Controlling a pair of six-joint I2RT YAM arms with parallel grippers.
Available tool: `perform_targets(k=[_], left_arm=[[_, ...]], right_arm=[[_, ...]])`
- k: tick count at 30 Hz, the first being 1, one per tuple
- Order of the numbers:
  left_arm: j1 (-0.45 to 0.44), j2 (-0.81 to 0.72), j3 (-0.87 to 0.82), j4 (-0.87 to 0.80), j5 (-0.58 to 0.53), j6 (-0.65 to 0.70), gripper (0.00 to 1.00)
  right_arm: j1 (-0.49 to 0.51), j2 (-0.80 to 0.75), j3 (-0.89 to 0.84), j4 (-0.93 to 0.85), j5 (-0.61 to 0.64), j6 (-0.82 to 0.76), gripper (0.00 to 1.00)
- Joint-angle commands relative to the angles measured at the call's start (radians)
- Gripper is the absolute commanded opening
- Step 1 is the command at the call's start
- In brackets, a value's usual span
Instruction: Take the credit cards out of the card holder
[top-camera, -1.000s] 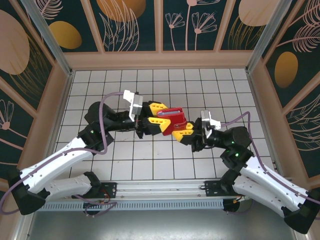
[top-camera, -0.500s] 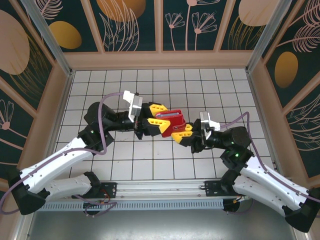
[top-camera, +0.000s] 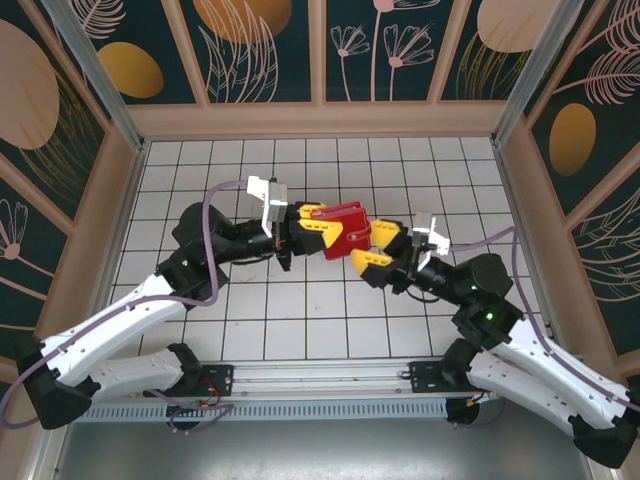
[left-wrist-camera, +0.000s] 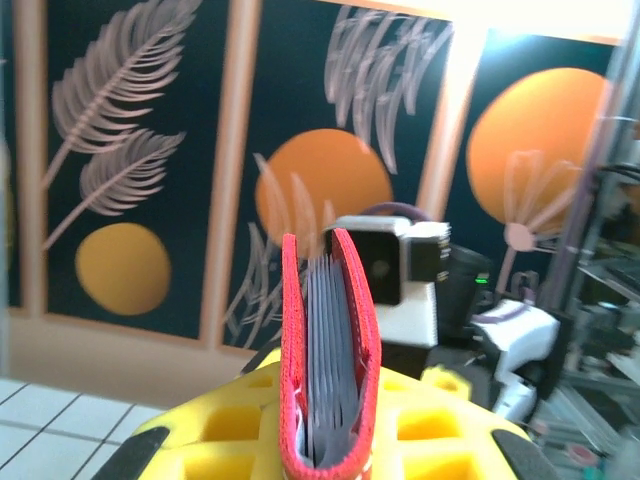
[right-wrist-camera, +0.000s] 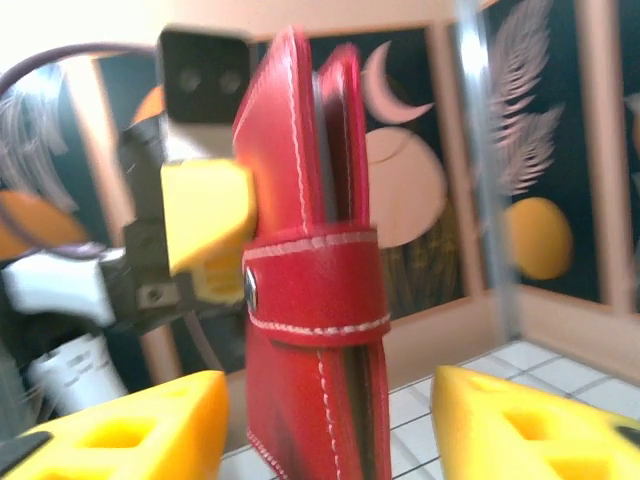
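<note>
One small flat red leather card holder (top-camera: 345, 222). Two white-and-black robot arms (top-camera: 150, 310), each ending in one yellow-fingered claw: the left claw (top-camera: 330, 230) and the right claw (top-camera: 368, 244). Several grey-blue leaves (left-wrist-camera: 325, 380) inside the holder, too tightly packed to count.

No writing, brand or number can be read on the card holder (right-wrist-camera: 310, 300) or the wall panels (top-camera: 265, 50)

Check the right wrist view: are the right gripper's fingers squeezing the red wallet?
No, the right gripper is open: its fingers sit either side of the wallet with gaps between.
</note>
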Motion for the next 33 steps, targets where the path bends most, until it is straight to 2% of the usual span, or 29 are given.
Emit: perform_targets(k=[1, 6, 15, 18, 24, 33], left_arm=[[0.003, 0.011, 0.019, -0.021, -0.214, 0.024, 0.0], [0.003, 0.035, 0.02, -0.002, -0.348, 0.014, 0.0], [0.003, 0.056, 0.01, 0.073, -0.415, -0.037, 0.0], [0.002, 0.055, 0.005, 0.077, -0.406, -0.035, 0.0], [0.003, 0.06, 0.012, 0.08, -0.333, -0.012, 0.0], [0.002, 0.085, 0.044, 0.051, -0.255, 0.013, 0.0]], right_arm=[[0.001, -0.037, 0.042, -0.053, 0.27, -0.047, 0.6], [0.001, 0.001, 0.074, -0.037, 0.241, -0.194, 0.57], [0.002, 0.17, 0.195, -0.067, 0.237, -0.424, 0.53], [0.001, 0.199, 0.207, -0.06, 0.274, -0.465, 0.54], [0.002, 0.241, 0.223, -0.029, 0.358, -0.507, 0.64], [0.003, 0.269, 0.231, 0.007, 0.383, -0.514, 0.69]])
